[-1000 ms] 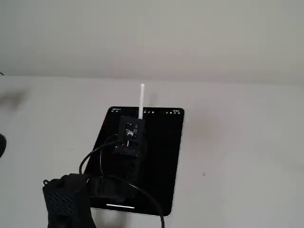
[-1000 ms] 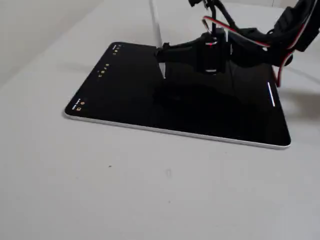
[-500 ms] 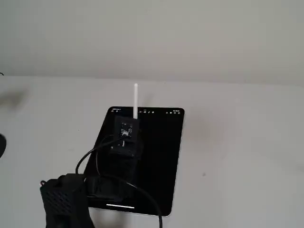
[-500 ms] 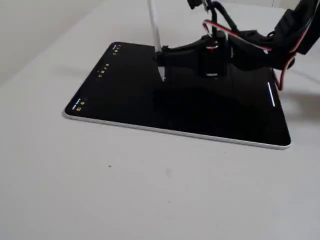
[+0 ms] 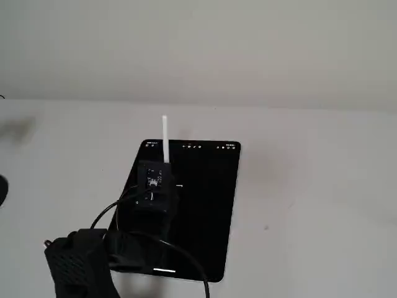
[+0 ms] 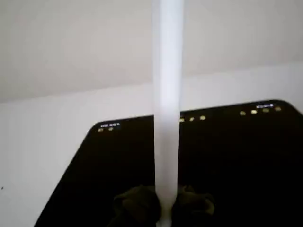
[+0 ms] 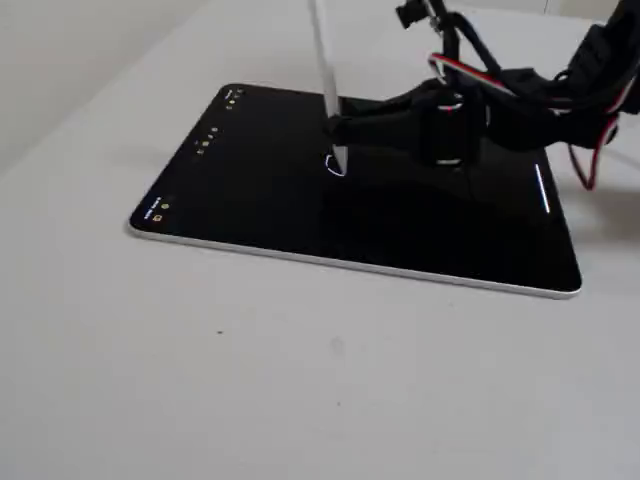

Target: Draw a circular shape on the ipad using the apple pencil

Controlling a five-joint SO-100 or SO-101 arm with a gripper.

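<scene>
The ipad lies flat on the white table, its black screen up and its toolbar icons along the far short side. My gripper is shut on the apple pencil and holds it nearly upright with the tip down on the screen near its middle. A short thin white arc shows beside the tip; no closed circular shape shows. In the wrist view the pencil rises between my dark fingertips over the ipad. In a fixed view the pencil stands above the gripper.
The arm's black cable loops over the near end of the tablet. Red and black wires hang by the arm at the right. A dark object sits at the left edge. White table surrounds the tablet.
</scene>
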